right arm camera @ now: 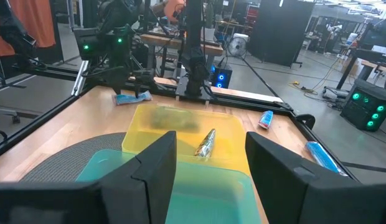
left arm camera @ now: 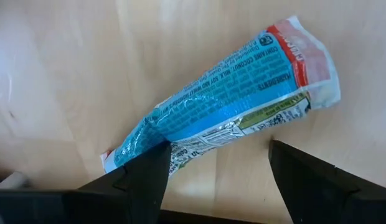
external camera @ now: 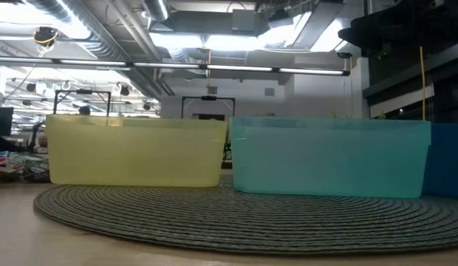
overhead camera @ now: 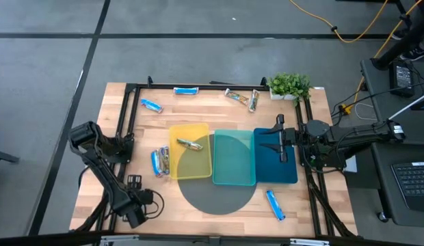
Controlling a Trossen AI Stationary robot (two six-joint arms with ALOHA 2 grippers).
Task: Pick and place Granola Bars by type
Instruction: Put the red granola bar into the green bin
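Note:
A blue granola bar (left arm camera: 230, 106) with a white-and-red end lies flat on the wooden table. My left gripper (left arm camera: 218, 180) is open and points down over it near the table's near left corner (overhead camera: 135, 212), its arm hiding the bar in the high view. One finger (left arm camera: 140, 183) stands at the bar's crumpled end, the other (left arm camera: 311, 183) beside the bar over bare wood. My right gripper (right arm camera: 208, 168) is open and empty, held level over the dark blue tray (overhead camera: 290, 174). A tan bar (overhead camera: 190, 144) lies in the yellow tray (overhead camera: 198, 167).
The teal tray (overhead camera: 234, 171) sits between the yellow and dark blue trays on a round grey mat (overhead camera: 219, 199). Loose bars lie left of the yellow tray (overhead camera: 159, 162), along the far edge (overhead camera: 150, 104) (overhead camera: 187, 90) (overhead camera: 243, 98), and near the front (overhead camera: 275, 205). A potted plant (overhead camera: 290, 85) stands far right.

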